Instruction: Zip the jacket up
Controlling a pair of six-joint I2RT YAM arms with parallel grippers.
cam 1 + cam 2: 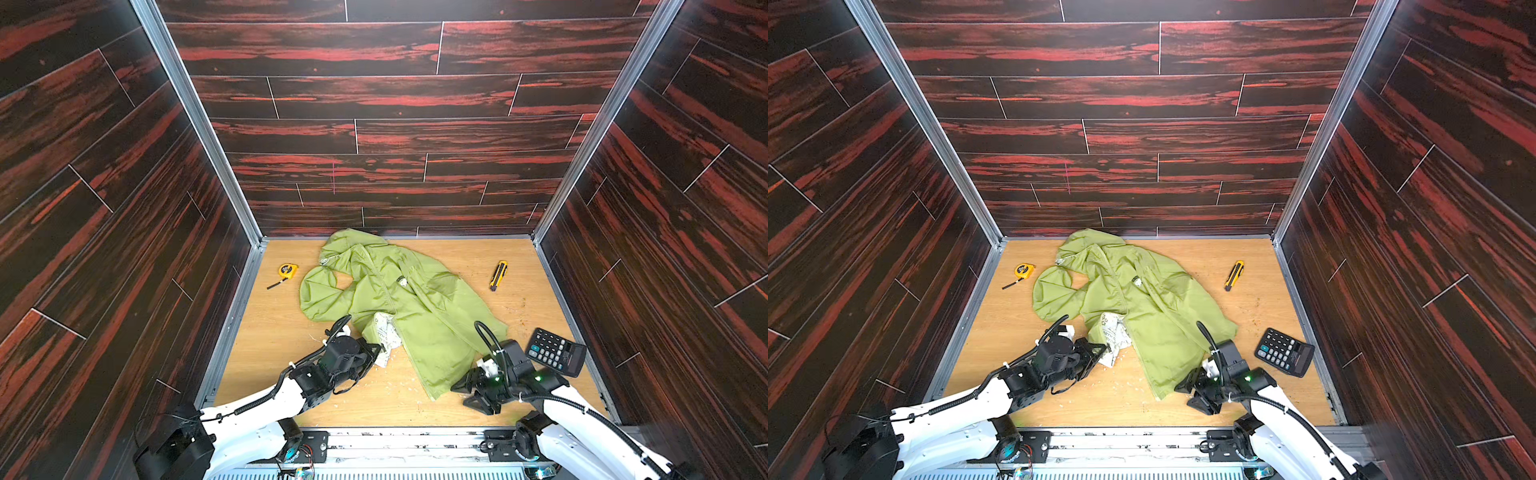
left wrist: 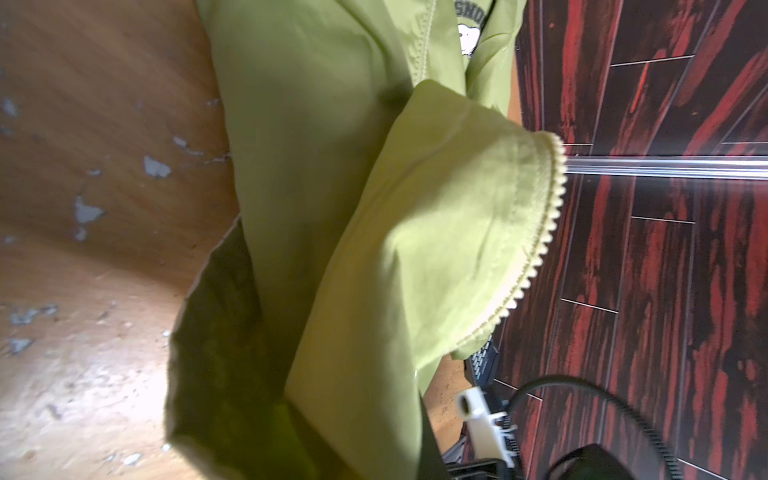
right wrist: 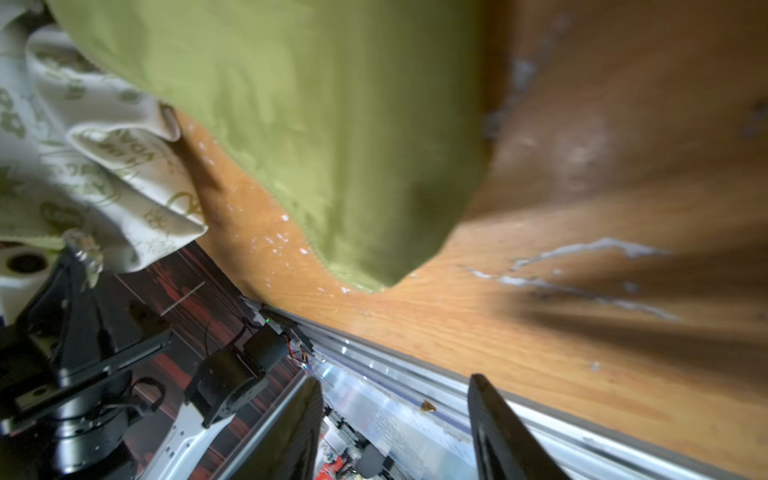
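Lime-green jacket [image 1: 415, 316] [image 1: 1150, 316] spread over the middle of the pale wood worktop [image 1: 519, 324], hood [image 1: 353, 245] toward the back wall, hem toward the arms. Zipper line running down the chest beside a small logo [image 1: 402, 280]; lower down, fronts parted and whitish patterned lining [image 1: 386, 332] turned out. Left hand [image 1: 376, 352] [image 1: 1102, 351] clamped tight on the jacket at that turned-out lower front edge, cloth raised off the wood there. From the left wrist camera: green cloth draped close, one free row of pale zipper teeth [image 2: 540, 232] along a lifted edge, unmated. Right hand [image 1: 467, 395] [image 1: 1190, 395] low over the worktop just beside the jacket's near hem corner; whether touching the cloth, impossible to tell. Fingers [image 3: 299, 424] spread well apart in the right wrist view, nothing gripped, only bare wood and the metal rail [image 3: 415, 374] seen between them. Yellow tape measure [image 1: 287, 271] left of the jacket, near a sleeve but apart from it. Yellow-and-black utility knife [image 1: 498, 275] right of the jacket, also apart. Black calculator [image 1: 555, 351] by the right edge, near the right arm, off the cloth. White flecks [image 3: 282, 239] scattered on the wood around the hem.
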